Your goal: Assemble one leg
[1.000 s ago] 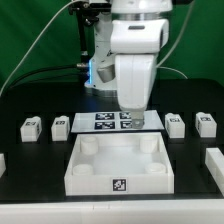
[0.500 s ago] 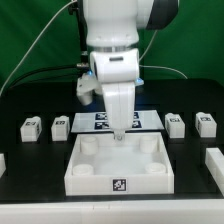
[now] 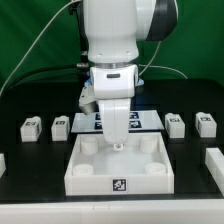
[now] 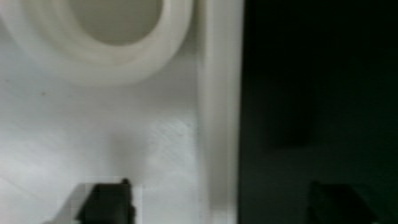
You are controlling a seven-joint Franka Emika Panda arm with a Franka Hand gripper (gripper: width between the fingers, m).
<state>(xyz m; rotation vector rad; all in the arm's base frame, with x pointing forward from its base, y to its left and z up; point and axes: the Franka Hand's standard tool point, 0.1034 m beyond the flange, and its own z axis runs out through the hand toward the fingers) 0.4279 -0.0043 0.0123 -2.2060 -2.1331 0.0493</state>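
Small white tagged legs stand on the black table in the exterior view: two at the left (image 3: 30,126) (image 3: 60,126) and two at the right (image 3: 175,122) (image 3: 206,123). My gripper (image 3: 117,144) is low over the far wall of the large white square tray piece (image 3: 118,181), away from every leg. In the wrist view the gripper (image 4: 222,204) is open and empty. Its dark fingertips (image 4: 107,200) stand wide apart, one over the tray's floor and one over the black table, with the tray wall (image 4: 215,100) between them. A round corner socket (image 4: 111,30) shows there.
The marker board (image 3: 150,119) lies behind the tray, partly hidden by my arm. White parts sit at the exterior view's left edge (image 3: 2,161) and right edge (image 3: 214,160). Cables and the arm's base stand at the back.
My arm has swung toward the exterior view's left and come down, from above the marker board to the tray's far wall. The legs and tray have not moved.
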